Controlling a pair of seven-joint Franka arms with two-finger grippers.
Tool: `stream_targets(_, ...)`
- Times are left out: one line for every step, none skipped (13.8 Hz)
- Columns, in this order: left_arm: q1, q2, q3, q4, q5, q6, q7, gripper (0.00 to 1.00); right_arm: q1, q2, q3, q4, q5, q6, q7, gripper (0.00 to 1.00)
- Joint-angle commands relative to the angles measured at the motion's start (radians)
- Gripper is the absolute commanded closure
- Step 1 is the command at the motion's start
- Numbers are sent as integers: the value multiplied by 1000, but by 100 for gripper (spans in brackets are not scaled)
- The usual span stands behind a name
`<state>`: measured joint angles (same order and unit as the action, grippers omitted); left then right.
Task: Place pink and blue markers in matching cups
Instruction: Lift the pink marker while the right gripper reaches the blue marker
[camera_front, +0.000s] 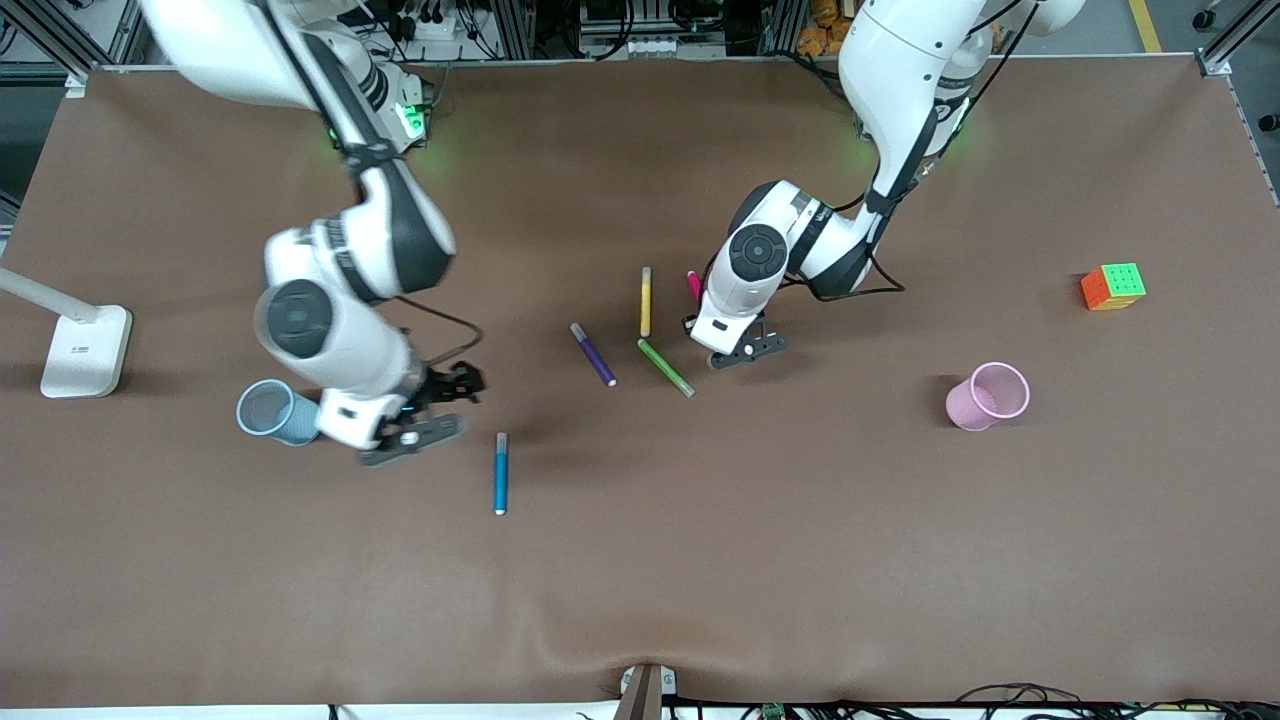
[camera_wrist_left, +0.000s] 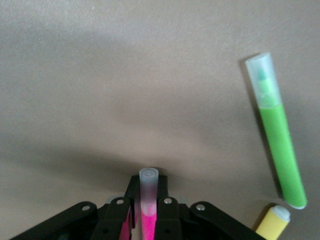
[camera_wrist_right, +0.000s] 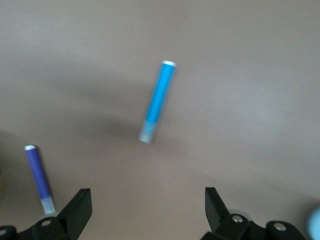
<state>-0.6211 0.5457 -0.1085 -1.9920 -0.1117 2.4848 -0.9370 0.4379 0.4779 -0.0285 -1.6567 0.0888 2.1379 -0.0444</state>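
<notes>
Looking down from the front view, the left end effector sits low over the cluster of markers mid-surface, pinching the pink marker, whose tip pokes out just beside the wrist. The yellow marker and green marker lie close by, the purple marker a little toward the right arm's end. The right end effector hangs with fingers spread beside the blue cup, over the surface just short of the blue marker, which lies flat, nearer the camera than the other pens. The pink cup stands well apart toward the left arm's end, with a cube farther from the camera than it. Both cups look empty — no marker delivered yet.

In the left wrist view, the fingers are pressed onto the pink marker, its pale cap sticking out past them. The green marker and an end of the yellow one lie alongside.

In the right wrist view, the spread fingers frame bare surface; the blue marker lies ahead, untouched, the purple marker off to one side.

By my reading, the pink grasp is just made — lift, carry and drop remain, and the blue marker's whole sequence is still to do.
</notes>
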Motion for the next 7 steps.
stream_targets(7,-44,9,39,3,-111,-11,100,85,65,-14,8,-6,33,40,0)
stream_targets(12,-64,15,54,4,-162,-5,100,85,80,-14,6,-6,36,47,0)
stream_targets(23,-78,16,70,4,-199,-5,100,85,100,-14,11,-4,48,47,0)
stream_targets(41,-92,16,77,6,-228,-3,100,85,120,-14,11,-4,87,47,0)
stream_targets(67,-113,16,79,23,-247,7,100,85,140,-13,14,-3,126,40,0)
stream_targets(95,-131,15,81,52,-274,26,100,79,158,-14,15,-4,147,28,0)
stream_targets(122,-151,15,81,78,-302,50,100,71,174,-14,17,-9,166,3,0)
